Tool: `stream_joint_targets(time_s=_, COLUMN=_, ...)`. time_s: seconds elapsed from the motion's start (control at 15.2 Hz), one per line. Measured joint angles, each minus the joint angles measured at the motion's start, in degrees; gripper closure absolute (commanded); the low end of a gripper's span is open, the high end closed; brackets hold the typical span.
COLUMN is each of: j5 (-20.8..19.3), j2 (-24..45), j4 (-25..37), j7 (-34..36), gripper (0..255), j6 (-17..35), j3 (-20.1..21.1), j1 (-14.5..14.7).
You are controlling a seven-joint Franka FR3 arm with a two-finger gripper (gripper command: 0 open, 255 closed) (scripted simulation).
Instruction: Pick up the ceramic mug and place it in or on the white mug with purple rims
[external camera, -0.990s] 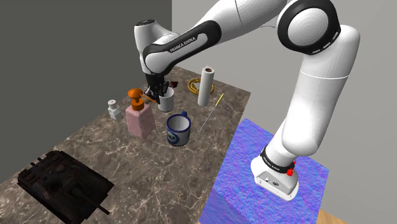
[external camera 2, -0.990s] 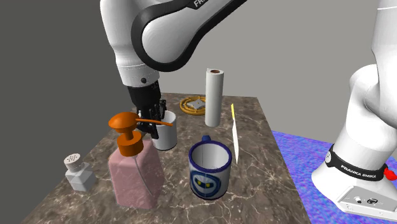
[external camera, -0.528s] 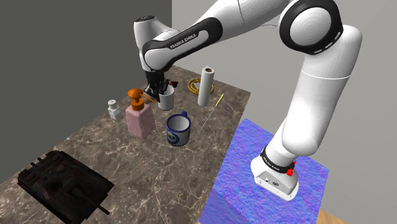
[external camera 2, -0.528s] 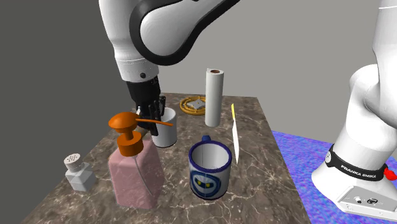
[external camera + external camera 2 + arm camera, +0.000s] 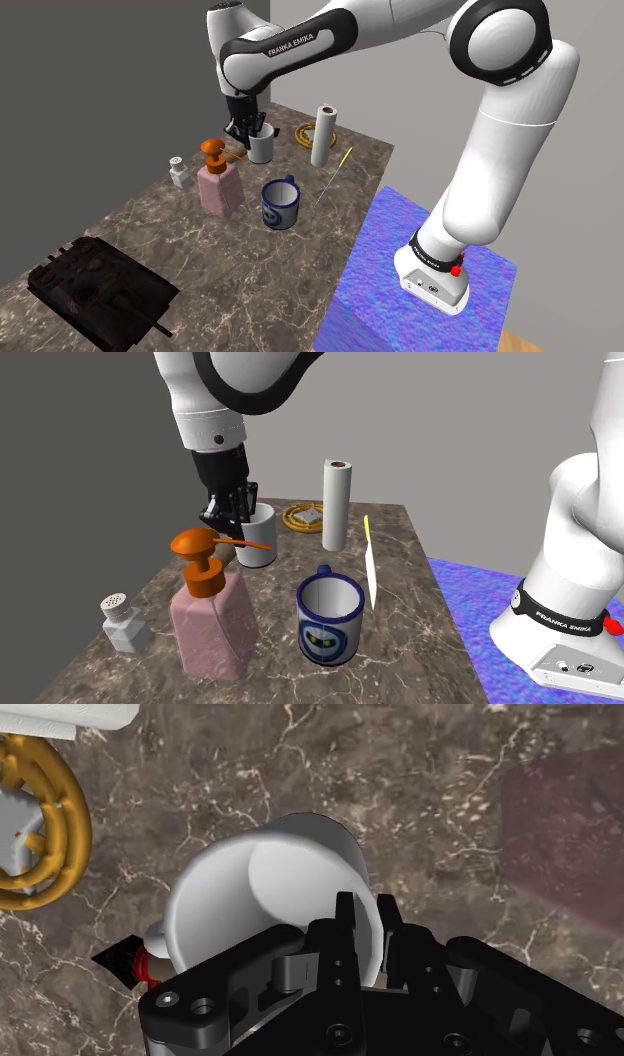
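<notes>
The plain mug (image 5: 257, 542) is white all over, without print, and the gripper (image 5: 232, 510) is black. The other mug (image 5: 330, 620) is white with dark blue rims and handle and a round blue face emblem. The soap bottle (image 5: 212, 622) is pink with an orange pump. The roll (image 5: 337, 507) is white with a brown core, and the ring (image 5: 303, 515) is golden. The table (image 5: 420, 602) is dark brown marble veined in white, and the stand (image 5: 370, 280) is mottled blue and violet.
</notes>
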Motion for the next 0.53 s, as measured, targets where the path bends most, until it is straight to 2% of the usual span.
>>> stream_joint_targets(time_s=0.53, j5=0.8, j2=-2.0, j4=3.6, j7=-0.6, gripper=255, j6=-5.5, j3=0.2, j1=-0.1)
